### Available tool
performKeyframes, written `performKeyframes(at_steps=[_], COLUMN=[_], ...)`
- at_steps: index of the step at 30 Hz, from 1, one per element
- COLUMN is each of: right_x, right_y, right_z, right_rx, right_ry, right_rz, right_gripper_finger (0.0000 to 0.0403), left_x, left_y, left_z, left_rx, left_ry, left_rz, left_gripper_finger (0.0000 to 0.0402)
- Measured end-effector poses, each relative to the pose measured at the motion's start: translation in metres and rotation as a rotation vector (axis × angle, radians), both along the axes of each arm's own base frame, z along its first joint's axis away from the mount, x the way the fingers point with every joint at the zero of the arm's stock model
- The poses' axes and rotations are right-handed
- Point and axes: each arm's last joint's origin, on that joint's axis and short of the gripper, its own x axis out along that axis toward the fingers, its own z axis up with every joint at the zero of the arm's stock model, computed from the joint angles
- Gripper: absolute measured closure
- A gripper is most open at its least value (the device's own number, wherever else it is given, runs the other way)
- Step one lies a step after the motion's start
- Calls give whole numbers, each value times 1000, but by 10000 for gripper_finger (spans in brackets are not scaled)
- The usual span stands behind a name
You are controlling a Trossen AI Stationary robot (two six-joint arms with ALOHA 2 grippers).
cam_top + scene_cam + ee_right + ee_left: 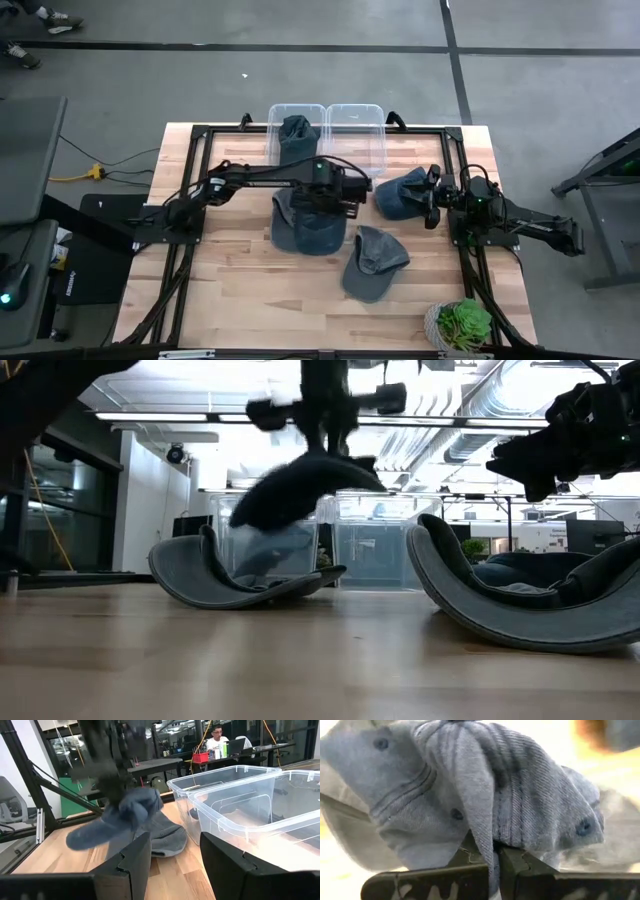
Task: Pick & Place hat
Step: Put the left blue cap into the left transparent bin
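Pinching a grey cap [318,196] by a fold of its crown cloth, left gripper [322,178] closed tight on the fabric, seen plainly in the left wrist view with the denim [485,795] bunched between the fingers [470,851]. Hanging it clear of the table [240,290], above another cap [305,228] lying just toward 9 o'clock of it; gripping cloth rather than brim probably because the soft crown gives a narrow ridge to close on. Standing at about 12 o'clock from the held cap, two clear bins side by side: left bin [277,112] already holding one cap [296,135], right bin [356,125] showing nothing inside. Lying toward 5 o'clock, a loose cap [372,262]; toward 3 o'clock, another cap [402,194] just beside the right gripper [432,197]. Waiting there at the table's right side, fingers standing apart and holding nothing, the gap clear in the right wrist view. Sitting near the front right corner, a potted plant [460,324], away from the work.
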Motion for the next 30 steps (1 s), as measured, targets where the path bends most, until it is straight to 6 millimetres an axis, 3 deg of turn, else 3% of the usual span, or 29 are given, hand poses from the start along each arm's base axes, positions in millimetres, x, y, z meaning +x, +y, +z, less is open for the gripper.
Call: performKeyframes(at_steps=[18,30], right_x=[0,0], right_y=[0,0], right_z=[0,0], right_rx=[0,0], right_ry=[0,1], right_rz=[0,0], right_gripper_finger=[238,238], left_x=[-31,-41], left_y=[-1,17], left_z=[46,60], left_rx=[91,126], left_ry=[-67,-100], left_rz=[91,101], left_gripper_finger=[402,402])
